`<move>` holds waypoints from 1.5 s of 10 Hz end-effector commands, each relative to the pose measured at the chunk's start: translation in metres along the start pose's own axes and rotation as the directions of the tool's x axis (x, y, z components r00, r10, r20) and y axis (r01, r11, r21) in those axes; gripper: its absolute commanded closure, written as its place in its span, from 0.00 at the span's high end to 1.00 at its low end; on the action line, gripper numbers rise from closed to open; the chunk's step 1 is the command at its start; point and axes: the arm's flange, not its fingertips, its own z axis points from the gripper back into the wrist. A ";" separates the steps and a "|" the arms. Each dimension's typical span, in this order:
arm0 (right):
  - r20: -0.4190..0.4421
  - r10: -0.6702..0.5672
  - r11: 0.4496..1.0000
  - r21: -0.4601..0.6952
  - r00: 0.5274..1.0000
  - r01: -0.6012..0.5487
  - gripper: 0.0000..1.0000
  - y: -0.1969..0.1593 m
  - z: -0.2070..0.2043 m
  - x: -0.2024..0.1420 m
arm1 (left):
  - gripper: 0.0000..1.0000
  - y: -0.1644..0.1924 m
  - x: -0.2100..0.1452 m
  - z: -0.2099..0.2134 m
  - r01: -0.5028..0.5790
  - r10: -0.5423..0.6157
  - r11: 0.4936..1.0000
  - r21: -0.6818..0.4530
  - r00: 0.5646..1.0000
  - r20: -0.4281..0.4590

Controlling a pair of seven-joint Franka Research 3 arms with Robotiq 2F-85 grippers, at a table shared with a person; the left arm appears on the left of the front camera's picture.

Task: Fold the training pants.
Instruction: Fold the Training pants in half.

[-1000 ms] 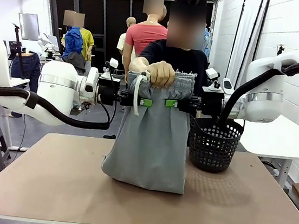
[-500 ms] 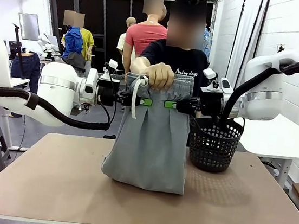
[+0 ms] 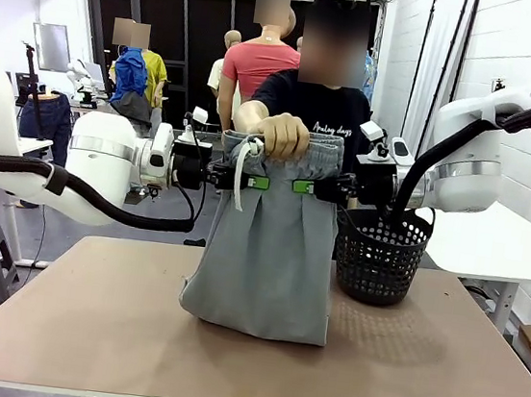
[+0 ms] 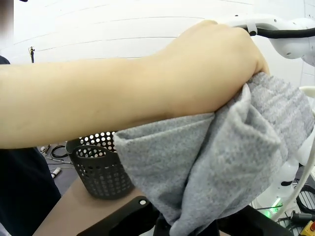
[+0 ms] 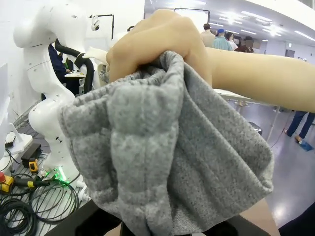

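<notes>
Front view: the training pants (image 3: 263, 256) hang upright over the middle of the desk (image 3: 86, 322), their lower end bunched on its surface, with the black mesh basket (image 3: 379, 256) just beside them toward the desk's right edge. The person's hand (image 3: 285, 133) holds the gathered waistband from above, and the white drawstring (image 3: 240, 171) dangles down the front.

Compared with a second ago, the jaws on both sides have come together. The left gripper (image 3: 256, 181) is now clamped on the cloth just under the waistband on its side, and the right gripper (image 3: 304, 186) is clamped on the matching spot opposite — the fabric between them has drawn into tighter vertical pleats. The garment itself has not shifted on the desk.

Left wrist view shows grey knit spilling out of the jaws below the person's forearm; the right wrist view shows the same — a thick wad of waistband under the person's fist.

My reading is that the handover is nearly done: both arms have their hold, so the person can likely let go, and the pants could then be spread and laid flat for folding.
</notes>
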 end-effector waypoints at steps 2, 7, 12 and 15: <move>0.015 -0.005 1.000 -0.007 1.000 0.005 0.00 0.003 -0.001 0.000 | 0.00 -0.001 0.003 -0.001 -0.001 0.001 1.000 0.010 1.000 -0.001; 0.015 -0.005 1.000 -0.007 1.000 0.005 0.00 0.003 -0.001 0.000 | 0.00 -0.001 0.003 -0.001 -0.001 0.001 1.000 0.010 1.000 -0.001; 0.015 -0.005 1.000 -0.007 1.000 0.005 0.00 0.003 -0.001 0.000 | 0.00 -0.001 0.003 -0.001 -0.001 0.001 1.000 0.010 1.000 -0.001; 0.015 -0.005 1.000 -0.007 1.000 0.005 0.00 0.003 -0.001 0.000 | 0.00 -0.001 0.003 -0.001 -0.001 0.001 1.000 0.010 1.000 -0.001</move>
